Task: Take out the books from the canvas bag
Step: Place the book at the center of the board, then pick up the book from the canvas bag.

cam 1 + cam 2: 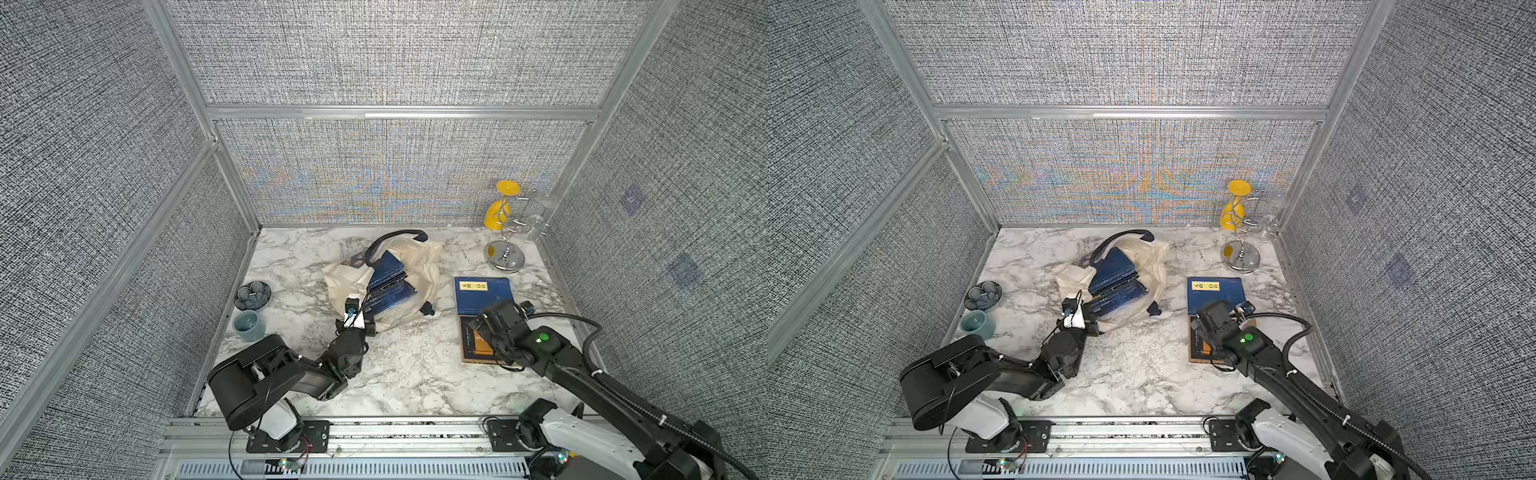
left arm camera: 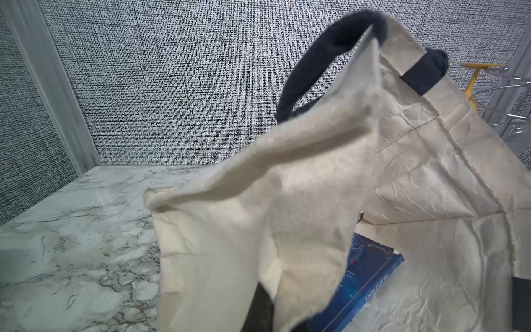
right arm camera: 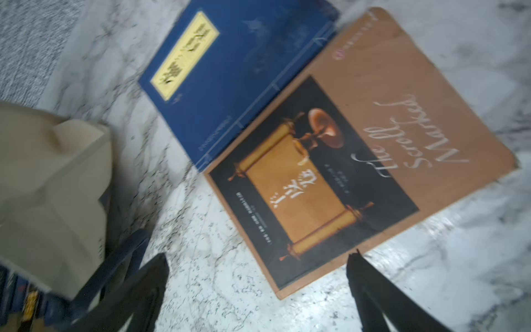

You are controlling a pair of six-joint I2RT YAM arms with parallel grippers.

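Overhead view of a marble table [image 1: 407, 374] walled in by grey fabric panels. In both top views a cream bag [image 1: 419, 266] sits crumpled in the middle of the frame. Its mouth is open and a navy handle [image 1: 395, 237] arches over its upper end. A stack of thin navy books [image 1: 388, 286] lies inside the bag, slanting towards the lower left.

The left gripper [image 1: 368, 328] reaches in from the lower left and is closed on the bag's near rim. Its wrist view shows the cream cloth pinched and lifted close to the lens, with one blue cover showing under the fold.

Right of the bag and apart from it, a blue book [image 1: 484, 295] with a yellow label lies flat on the table. Just below it in the frame, touching it edge to edge, lies a brown book [image 1: 478, 351] with a scroll picture on its cover. The right gripper [image 1: 482, 328] hovers over the brown book. In its wrist view the two dark fingers [image 3: 373, 287] are spread wide apart above one corner of that book.

Near the left edge of the table stand a dark flower-shaped bowl [image 1: 252, 295] and, below it in the frame, a pale blue cup [image 1: 248, 325]. In the table's upper right corner a chrome rack [image 1: 505, 257] holds a yellow glass [image 1: 498, 212].
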